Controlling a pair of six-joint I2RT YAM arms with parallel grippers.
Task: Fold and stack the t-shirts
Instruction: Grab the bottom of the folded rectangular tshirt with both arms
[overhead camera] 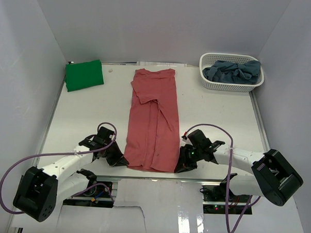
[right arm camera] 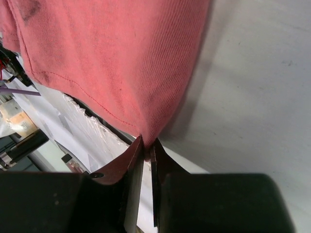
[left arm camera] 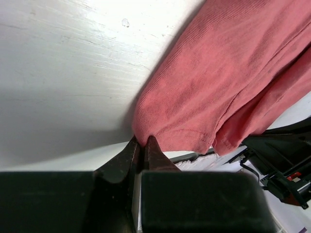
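Note:
A salmon-red t-shirt (overhead camera: 152, 121) lies lengthwise down the middle of the table, folded into a long narrow strip with its collar at the far end. My left gripper (overhead camera: 123, 161) pinches its near left corner (left arm camera: 146, 133), jaws shut on the cloth. My right gripper (overhead camera: 180, 168) is shut on the near right corner (right arm camera: 150, 133). A folded bright green t-shirt (overhead camera: 84, 75) rests at the far left. Dusty grey-blue t-shirts (overhead camera: 235, 71) are heaped in the basket at the far right.
The white lattice basket (overhead camera: 208, 82) stands at the far right corner. White walls close the table on the left, right and back. The near table edge (overhead camera: 153, 175) runs just below both grippers, with cables and bases beneath it.

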